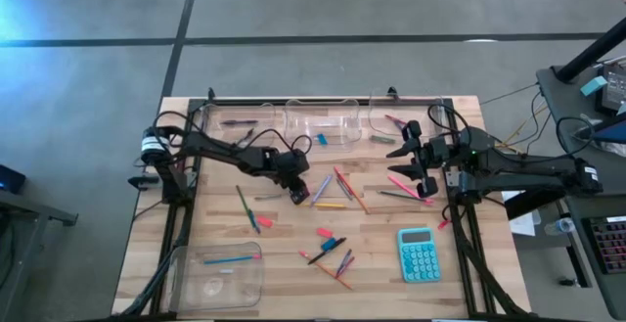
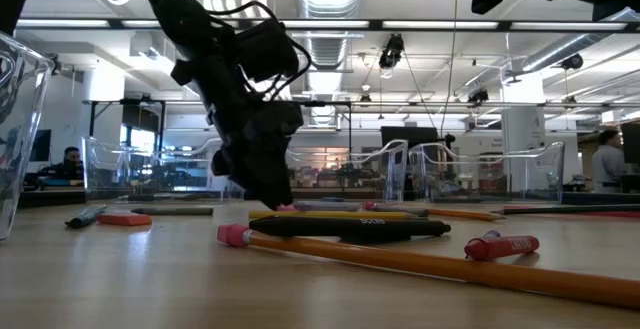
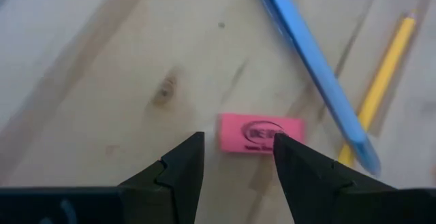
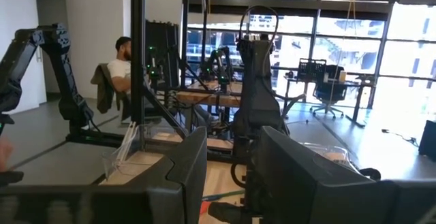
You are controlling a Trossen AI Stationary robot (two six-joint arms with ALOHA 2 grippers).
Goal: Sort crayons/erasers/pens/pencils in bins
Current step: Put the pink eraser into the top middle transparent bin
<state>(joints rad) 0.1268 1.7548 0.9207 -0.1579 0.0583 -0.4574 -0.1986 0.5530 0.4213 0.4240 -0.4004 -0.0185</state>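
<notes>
My left gripper (image 3: 238, 144) stands open, pointing steeply down at the table's middle (image 1: 298, 193). A pink eraser (image 3: 260, 133) lies flat on the wood just beyond its fingertips. A blue pencil (image 3: 313, 67) and a yellow pencil (image 3: 385, 81) lie past the eraser. More pencils, pens, crayons and erasers are scattered over the middle of the table (image 1: 333, 190). My right gripper (image 1: 416, 161) hangs raised at the table's right side, open (image 4: 231, 169), with nothing between its fingers. My left gripper comes at the pink eraser from above, slanting down. One fingertip (image 3: 286, 152) covers the eraser's near edge (image 3: 272, 142) in the wrist view. I cannot tell whether it touches. The eraser lies flat on the table.
Three clear bins stand along the far edge (image 1: 240, 121) (image 1: 323, 121) (image 1: 396, 116), and another stands at the near left corner (image 1: 220, 273). A teal calculator (image 1: 419, 254) lies near right. An orange pencil (image 2: 420, 264) and a black pen (image 2: 350, 227) lie near the front.
</notes>
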